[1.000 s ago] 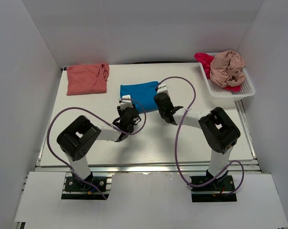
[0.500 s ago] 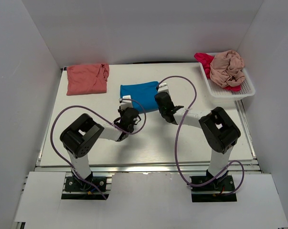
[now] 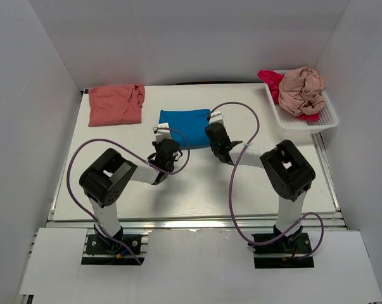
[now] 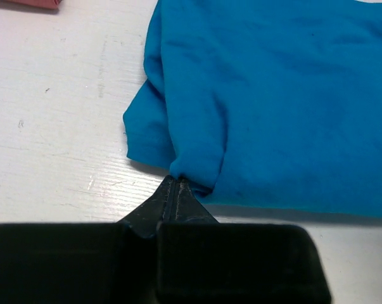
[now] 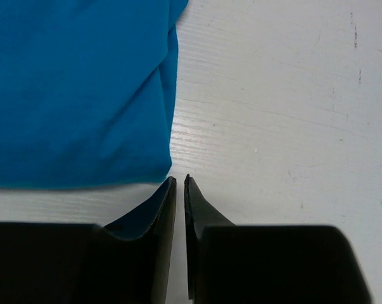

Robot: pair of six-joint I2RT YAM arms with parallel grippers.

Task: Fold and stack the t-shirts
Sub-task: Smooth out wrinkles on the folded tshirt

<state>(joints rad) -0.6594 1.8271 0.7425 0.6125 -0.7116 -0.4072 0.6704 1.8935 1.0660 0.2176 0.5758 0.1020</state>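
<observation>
The bright blue cotton t-shirt [image 3: 185, 123] lies folded flat at the middle of the white bench [image 3: 197, 183]. The left hand [image 4: 176, 180] is pressed together, its tips touching the shirt's near left hem; whether cloth is caught cannot be told. The right hand [image 5: 180, 180] stands at the near right corner, its fingers a thin slit apart with bare bench between them. A folded salmon-coral t-shirt [image 3: 114, 104] lies far left. The white slotted plastic basket [image 3: 305, 122], far right, holds a crumpled dusty beige-pink t-shirt [image 3: 301, 88] over a magenta-red t-shirt [image 3: 270, 79].
</observation>
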